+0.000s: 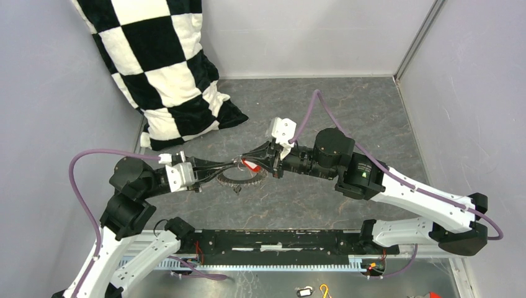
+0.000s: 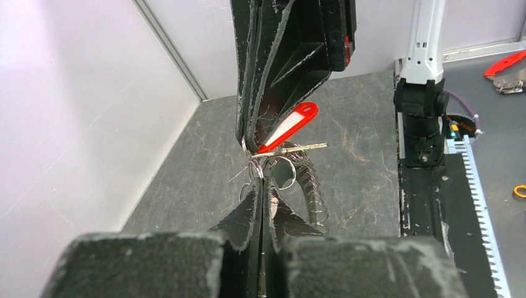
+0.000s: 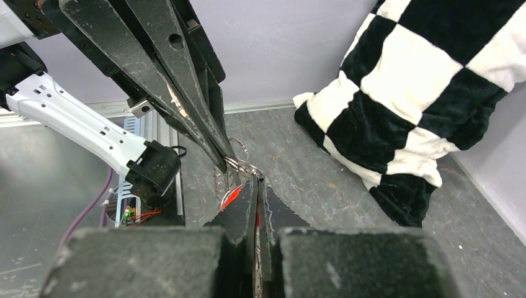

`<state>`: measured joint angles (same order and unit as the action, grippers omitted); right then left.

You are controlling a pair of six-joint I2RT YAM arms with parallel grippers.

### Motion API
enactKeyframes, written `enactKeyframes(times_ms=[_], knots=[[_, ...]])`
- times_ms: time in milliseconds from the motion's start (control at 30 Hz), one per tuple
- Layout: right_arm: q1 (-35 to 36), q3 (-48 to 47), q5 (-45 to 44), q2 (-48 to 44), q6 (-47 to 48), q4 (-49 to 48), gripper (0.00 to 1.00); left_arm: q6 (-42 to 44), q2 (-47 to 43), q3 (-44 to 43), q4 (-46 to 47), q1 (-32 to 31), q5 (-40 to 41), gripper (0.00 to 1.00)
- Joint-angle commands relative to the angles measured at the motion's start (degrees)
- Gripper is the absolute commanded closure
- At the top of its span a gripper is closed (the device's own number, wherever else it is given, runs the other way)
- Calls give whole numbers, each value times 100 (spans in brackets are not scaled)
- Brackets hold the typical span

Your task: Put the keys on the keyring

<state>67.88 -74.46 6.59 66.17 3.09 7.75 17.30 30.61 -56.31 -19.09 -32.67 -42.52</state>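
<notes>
- Left claw (image 1: 232,167): shut, seemingly pinching the keyring (image 1: 240,182) wire; hoop lies at 5 o'clock from its tips.
- Right claw (image 1: 246,162): shut on red key (image 1: 251,165), axis 9-to-3 o'clock, just beside the left tips.

The scene is lit evenly and brightly from above. Only soft shadows are cast on the grey table (image 1: 347,105). The pale walls (image 1: 37,93) are slightly washed out. In both wrist views the near foreground is blurred.
</notes>
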Motion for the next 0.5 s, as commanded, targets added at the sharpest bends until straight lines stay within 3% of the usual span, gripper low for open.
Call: enactKeyframes(times_ms=[0, 100, 167, 333, 467], knots=[[-136, -175, -281, -166, 51, -271, 100, 535, -161, 27, 46, -21, -337, 97], [-134, -226, -130, -128, 95, -260, 99, 585, -154, 37, -39, -25, -176, 88], [-136, -279, -76, -77, 112, -217, 99, 498, -113, -7, -34, -25, 18, 70], [-139, -475, -94, 38, 204, -40, 99, 195, 115, -290, -85, -21, 341, 60], [-128, -653, -82, 140, 275, 133, 99, -6, 302, -470, -203, -21, 260, 57]])
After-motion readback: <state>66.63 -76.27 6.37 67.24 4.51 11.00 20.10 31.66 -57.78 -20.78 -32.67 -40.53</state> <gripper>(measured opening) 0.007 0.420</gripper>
